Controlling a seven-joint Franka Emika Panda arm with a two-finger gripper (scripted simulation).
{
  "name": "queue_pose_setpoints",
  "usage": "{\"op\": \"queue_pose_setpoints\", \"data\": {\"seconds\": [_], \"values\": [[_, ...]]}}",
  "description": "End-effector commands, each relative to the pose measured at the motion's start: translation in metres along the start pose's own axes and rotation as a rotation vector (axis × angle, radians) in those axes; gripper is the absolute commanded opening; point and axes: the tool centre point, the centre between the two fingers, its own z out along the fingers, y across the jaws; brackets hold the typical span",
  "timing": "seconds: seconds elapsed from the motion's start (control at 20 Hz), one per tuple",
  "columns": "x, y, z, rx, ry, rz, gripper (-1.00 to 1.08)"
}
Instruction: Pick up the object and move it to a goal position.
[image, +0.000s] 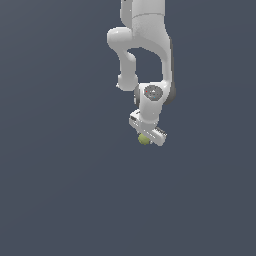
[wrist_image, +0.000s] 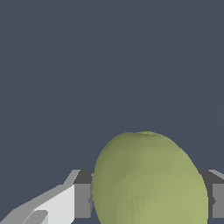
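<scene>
Nearest to the wrist camera is the small, smooth yellow-green pear-like fruit. It fills the lower part of that view and sits between the two grey finger pads (wrist_image: 82, 200) of my tool (wrist_image: 148, 202). One pad shows on each side of the fruit, both right at its edge, so I judge that the tool is closed on the fruit and holds it. The opening is only as wide as the fruit itself.

In the exterior view, the same fruit (image: 144, 139) is seen at the lower end of my white tool (image: 148, 136), under the white jointed arm (image: 145, 45) that comes down from the top of the picture. Around it there is only a plain dark grey-blue background. I cannot tell if this is a counter below me or how high the fruit is above it. No goal marker is visible in either view.

About handling: the fruit looks light and rigid, with a plain smooth surface, so I think it may be slippery and could roll out of the pads. The best place to hold it is across its widest middle, with the pads opposite each other, and the present grip seems close to this.
</scene>
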Motion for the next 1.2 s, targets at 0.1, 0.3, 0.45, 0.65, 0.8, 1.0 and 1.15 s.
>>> {"op": "queue_pose_setpoints", "data": {"seconds": [0.1, 0.3, 0.45, 0.65, 0.8, 1.0, 1.15], "values": [[0.0, 0.001, 0.001, -0.001, 0.0, 0.001, -1.0], [0.001, 0.0, 0.0, 0.0, 0.0, 0.0, -1.0], [0.004, -0.002, -0.002, 0.0, 0.0, 0.0, -1.0], [0.014, -0.006, -0.009, 0.0, 0.0, 0.0, -1.0], [0.025, -0.012, -0.017, 0.0, 0.0, 0.0, -1.0], [0.045, -0.021, -0.03, 0.0, 0.001, 0.001, -1.0], [0.063, -0.03, -0.042, 0.0, 0.001, 0.001, -1.0]]}}
